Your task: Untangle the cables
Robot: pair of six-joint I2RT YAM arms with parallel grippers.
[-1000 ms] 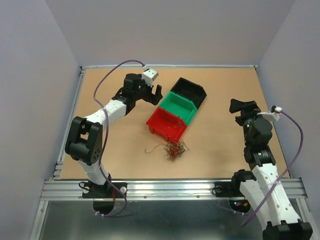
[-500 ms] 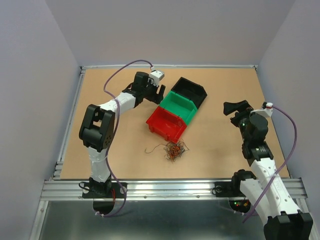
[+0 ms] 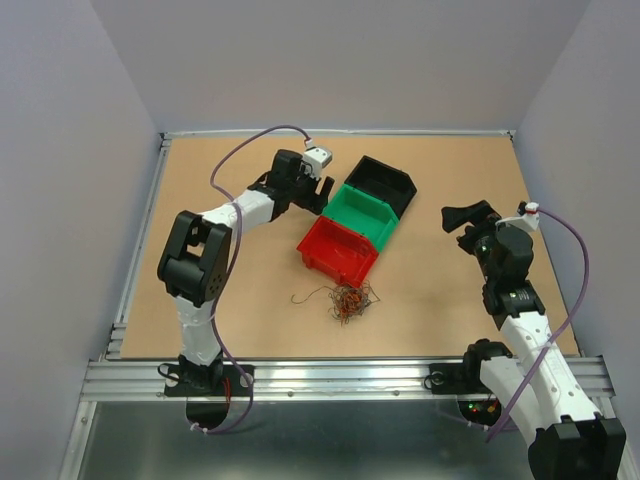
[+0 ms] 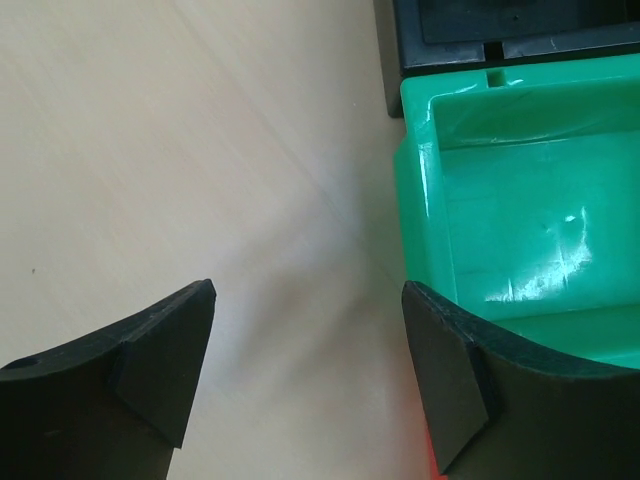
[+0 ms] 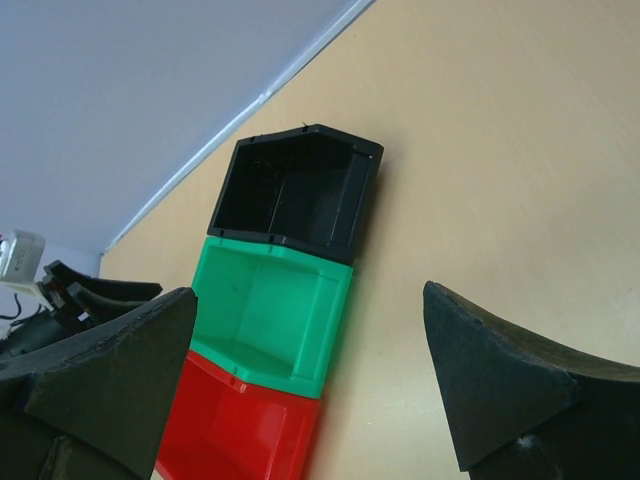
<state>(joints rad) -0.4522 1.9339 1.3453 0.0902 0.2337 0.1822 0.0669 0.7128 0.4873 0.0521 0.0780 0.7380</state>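
Observation:
The cables (image 3: 348,300) are a small clump of thin reddish-orange and dark strands lying on the table just in front of the red bin (image 3: 338,250). One strand trails off to the left. My left gripper (image 3: 318,193) is open and empty, low over the table beside the green bin (image 3: 362,213). In the left wrist view its fingers (image 4: 160,370) frame bare table, with the green bin (image 4: 520,220) at the right. My right gripper (image 3: 462,222) is open and empty, right of the bins and pointing at them. Neither wrist view shows the cables.
A black bin (image 3: 383,183), the green bin and the red bin stand touching in a diagonal row at mid-table. The right wrist view shows the black bin (image 5: 295,190), the green bin (image 5: 270,310) and the red bin (image 5: 240,430). A raised rim (image 3: 160,200) borders the table.
My left arm has lowered its gripper at the left side of the green bin, and its jaws have narrowed slightly. My right gripper has shifted a little left toward the bins.

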